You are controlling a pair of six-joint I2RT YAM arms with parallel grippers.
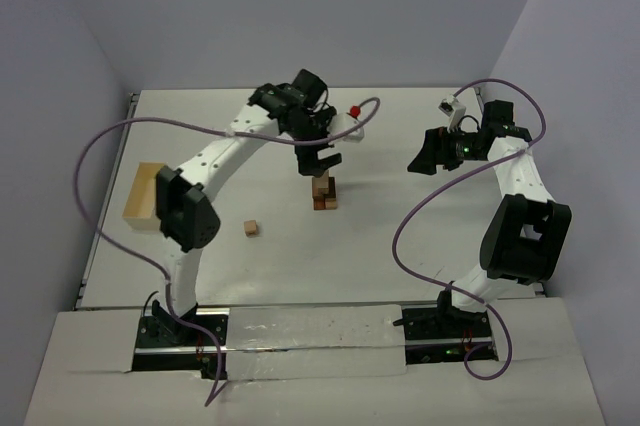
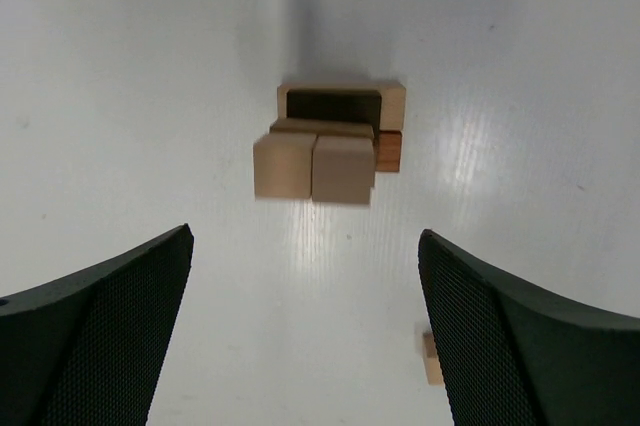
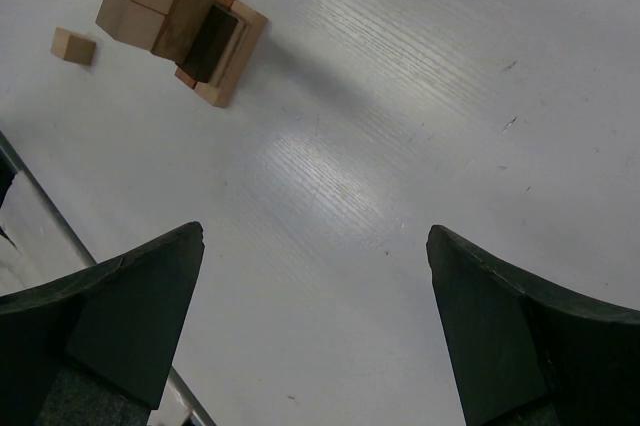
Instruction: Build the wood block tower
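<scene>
The tower point(image 1: 324, 192) stands mid-table, with reddish-brown and dark bricks low and two tan bricks on top. From above in the left wrist view the tower point(image 2: 330, 146) lies ahead of my open, empty left gripper point(image 2: 305, 246). That gripper point(image 1: 319, 160) hovers just above the tower and touches nothing. One loose tan block point(image 1: 251, 228) lies left of the tower; it also shows in the left wrist view point(image 2: 431, 357), partly behind the right finger. My right gripper point(image 1: 422, 154) is open and empty, well right of the tower point(image 3: 180, 26), and its view also holds the loose block point(image 3: 74, 45).
A larger pale wooden box point(image 1: 143, 194) sits at the table's left edge. A small red object point(image 1: 354, 111) is part of the left arm's wrist. Purple cables loop over both arms. Grey walls close in the back and sides.
</scene>
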